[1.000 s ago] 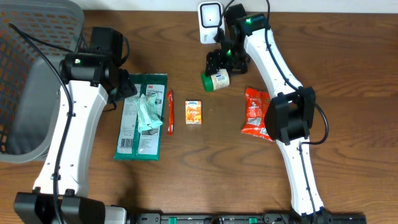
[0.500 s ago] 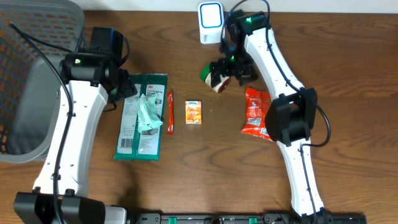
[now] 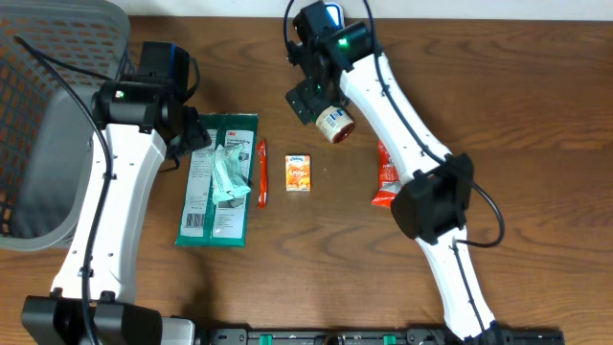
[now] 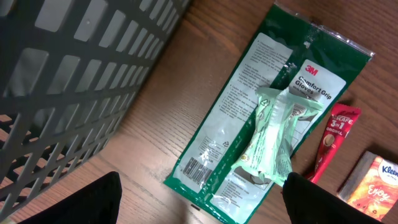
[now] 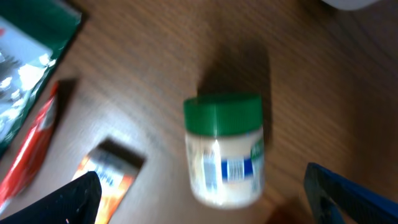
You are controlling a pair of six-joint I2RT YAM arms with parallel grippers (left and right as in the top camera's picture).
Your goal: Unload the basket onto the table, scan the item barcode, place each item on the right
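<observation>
A small jar (image 3: 336, 125) with a green lid and a cream label lies on its side on the wood table (image 3: 498, 105). In the right wrist view the jar (image 5: 225, 158) is blurred, with its barcode showing. My right gripper (image 3: 316, 103) hovers just above it, and in its own view the right gripper (image 5: 211, 205) stands wide open, fingers clear of the jar on both sides. The white scanner (image 3: 329, 14) sits at the back edge, mostly hidden behind the right arm. My left gripper (image 3: 188, 136) is open over the green package; in its own view the left gripper (image 4: 199, 208) holds nothing.
A green 3M glove package (image 3: 218, 182) with a pale green packet (image 3: 228, 171) on it lies left of centre. Beside it are a red stick sachet (image 3: 261, 172) and an orange tissue packet (image 3: 299, 173). A red snack bag (image 3: 387, 177) lies right, and a grey basket (image 3: 43, 125) stands far left.
The right gripper has opened fully and risen above the jar, which still lies on the table. The right arm has swung left, in front of the scanner. The left arm has not moved.
</observation>
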